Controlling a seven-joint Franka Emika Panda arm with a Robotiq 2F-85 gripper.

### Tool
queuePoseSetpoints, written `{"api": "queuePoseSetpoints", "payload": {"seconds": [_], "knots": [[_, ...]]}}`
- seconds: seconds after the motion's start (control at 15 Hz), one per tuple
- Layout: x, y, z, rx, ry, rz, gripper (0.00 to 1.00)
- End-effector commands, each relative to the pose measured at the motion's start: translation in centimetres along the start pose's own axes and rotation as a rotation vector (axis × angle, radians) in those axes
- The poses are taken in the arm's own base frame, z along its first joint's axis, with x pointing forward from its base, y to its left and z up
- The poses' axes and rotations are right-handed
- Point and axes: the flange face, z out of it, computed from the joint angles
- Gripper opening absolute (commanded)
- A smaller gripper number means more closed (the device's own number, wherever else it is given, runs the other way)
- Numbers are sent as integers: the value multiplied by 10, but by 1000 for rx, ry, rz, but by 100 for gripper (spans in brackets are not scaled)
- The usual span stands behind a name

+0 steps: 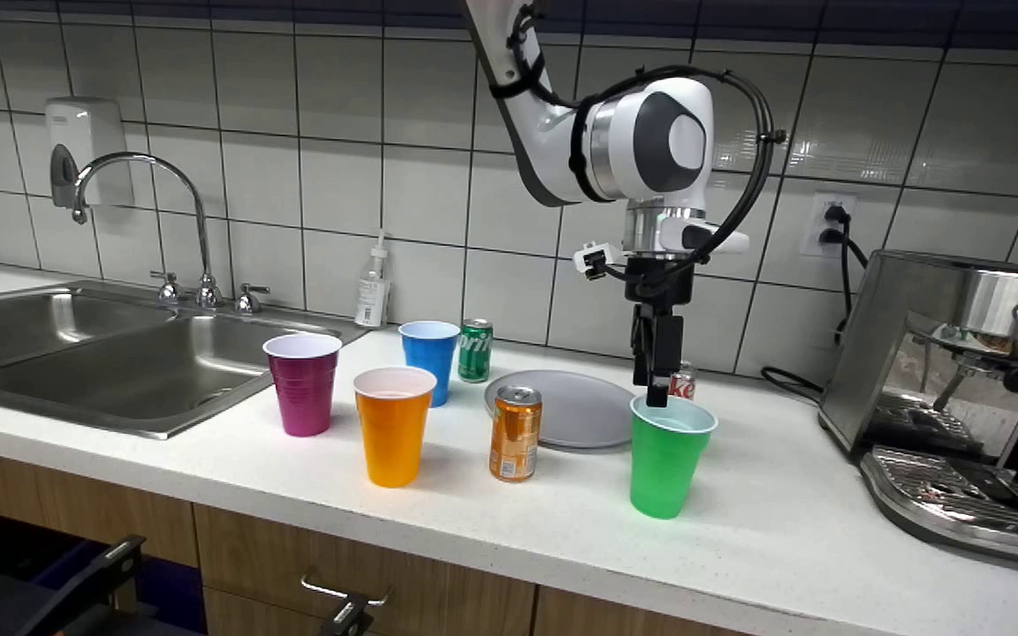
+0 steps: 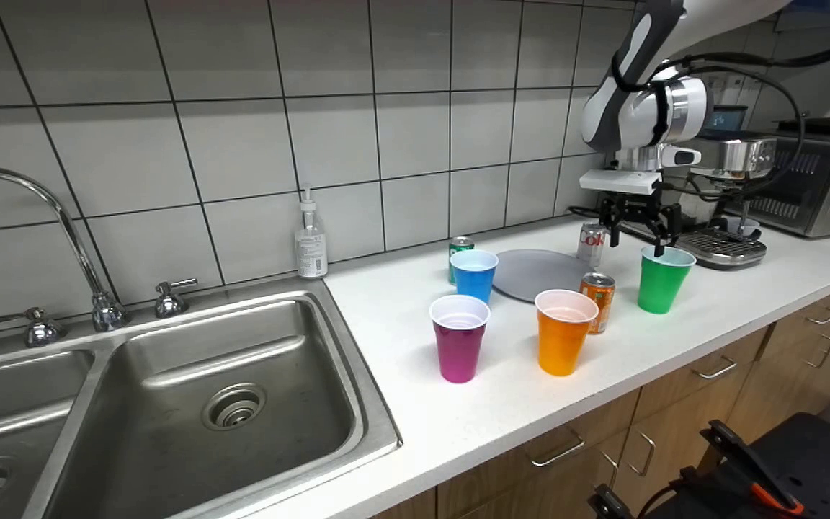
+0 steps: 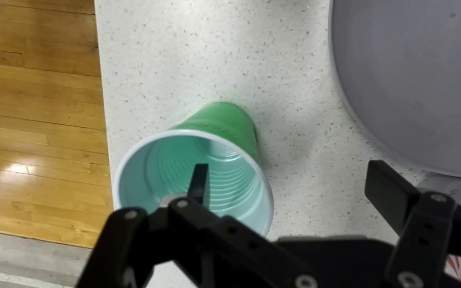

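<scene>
- Close to the front edge of the counter, a green cup is stood upright.
- Above it, the gripper is seen unclenched, its fingers spread wide: one is set over the cup's mouth, the other outside, toward the back edge; whether the rim is touched cannot be told.
- Along the front edge, an orange cup is placed, and an orange can is set farther in.
- Farther from that edge, a purple cup is seen near the sink.
- Toward the back edge, a grey plate is laid flat, with a silver can stood just beside it.
- Also toward the back edge, a blue cup is placed, with a green can just behind.
- Against the back edge, a soap bottle is stood.
</scene>
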Motion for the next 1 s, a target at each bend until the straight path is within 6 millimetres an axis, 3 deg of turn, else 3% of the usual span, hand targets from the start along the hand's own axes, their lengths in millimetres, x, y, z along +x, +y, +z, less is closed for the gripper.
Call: {"api": "queuePoseSetpoints", "payload": {"seconds": [0.0,0.53,0.6,0.67,0.93], "knots": [[4,0,0,6,9,6,100],[8,-4,9,11,10,-1,100],[7,-4,8,13,13,-5,75],[7,-4,8,16,17,-9,74],[7,-5,6,23,27,-17,42]]}}
